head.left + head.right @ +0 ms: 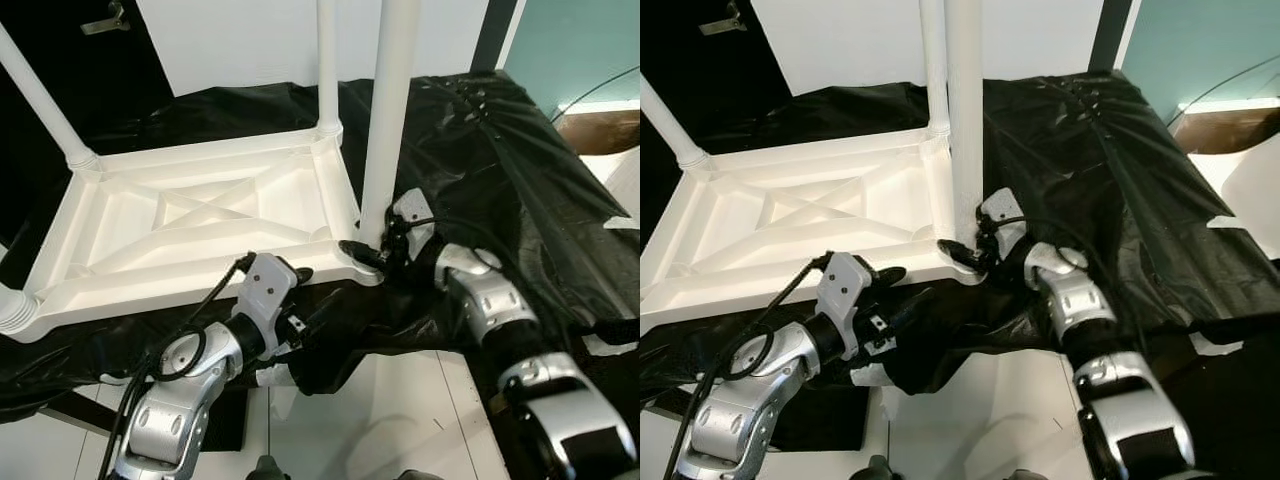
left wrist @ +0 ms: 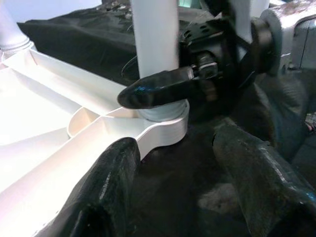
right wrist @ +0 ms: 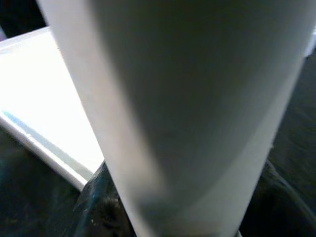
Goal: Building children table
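The upturned tabletop (image 1: 190, 235) lies on a sheet (image 1: 500, 150), legs (image 1: 390, 110) standing at its corners.

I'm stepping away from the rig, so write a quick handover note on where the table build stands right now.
Right gripper: shut on the near-right table leg, low at its base where it meets the corner socket.
Left gripper: open, holding nothing, hovering just off that same corner.
White tabletop lies upside down on black sheeting.
Done: far-right leg, far-left leg and the near-left leg stub stand in their corners.
Left: cannot tell whether the gripped leg is fully seated; finish it, then turn the table upright.
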Available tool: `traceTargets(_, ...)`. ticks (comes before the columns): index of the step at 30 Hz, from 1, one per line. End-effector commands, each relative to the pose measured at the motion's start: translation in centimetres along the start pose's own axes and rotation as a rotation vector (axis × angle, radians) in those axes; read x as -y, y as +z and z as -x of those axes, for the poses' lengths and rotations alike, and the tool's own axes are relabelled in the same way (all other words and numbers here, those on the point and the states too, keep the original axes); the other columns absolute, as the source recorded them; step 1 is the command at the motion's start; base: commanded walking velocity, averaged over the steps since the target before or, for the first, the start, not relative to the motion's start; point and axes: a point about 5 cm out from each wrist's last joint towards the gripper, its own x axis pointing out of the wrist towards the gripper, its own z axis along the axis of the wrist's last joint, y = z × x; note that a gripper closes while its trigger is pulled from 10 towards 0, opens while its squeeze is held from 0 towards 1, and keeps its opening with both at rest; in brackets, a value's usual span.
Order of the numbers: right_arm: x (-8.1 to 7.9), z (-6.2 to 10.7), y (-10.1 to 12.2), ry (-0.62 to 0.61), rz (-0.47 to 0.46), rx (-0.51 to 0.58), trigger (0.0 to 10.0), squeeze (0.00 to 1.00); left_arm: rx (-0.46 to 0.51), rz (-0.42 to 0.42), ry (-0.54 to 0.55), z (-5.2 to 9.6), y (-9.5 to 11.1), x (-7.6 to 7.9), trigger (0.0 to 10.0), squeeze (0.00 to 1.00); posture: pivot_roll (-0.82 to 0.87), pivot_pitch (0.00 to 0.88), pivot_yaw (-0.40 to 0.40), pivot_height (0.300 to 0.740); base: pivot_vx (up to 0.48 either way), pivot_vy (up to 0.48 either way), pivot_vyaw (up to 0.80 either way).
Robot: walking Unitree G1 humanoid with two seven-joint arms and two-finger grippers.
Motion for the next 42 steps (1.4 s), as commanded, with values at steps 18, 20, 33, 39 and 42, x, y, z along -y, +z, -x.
traceTargets(18,-4.6,0.4,-2.3,-0.508,-0.213,-0.079,10.0,0.0,-0.014,0.005,0.106,0.5,-0.5,-0.4,10.0,0.0,0.08,0.007,-0.001,0.74,0.0,0.0,0.0)
traceTargets(20,-4.5,0.4,-1.9,-0.508,-0.186,-0.071,10.0,0.0,-0.011,0.004,0.111,0.5,-0.5,-0.5,10.0,0.0,0.08,0.008,0.0,0.74,0.0,0.0,0.0)
traceTargets(33,-2.1,1.3,0.4,-0.363,-0.123,0.05,10.0,1.0,-0.004,0.003,0.13,0.5,-0.4,-0.7,10.0,0.0,0.08,0.024,-0.008,0.74,0.0,0.0,0.0)
traceTargets(39,-0.6,1.7,0.8,-0.049,-0.006,0.071,10.0,0.0,-0.007,0.004,0.132,0.5,-0.6,-0.6,10.0,0.0,0.08,0.025,-0.014,0.74,0.0,0.0,0.0)
traceTargets(42,0.0,1.2,0.8,0.053,0.026,0.049,10.0,0.0,-0.008,0.002,0.14,0.5,-0.6,-0.6,10.0,0.0,0.09,0.023,-0.017,0.74,0.0,0.0,0.0)
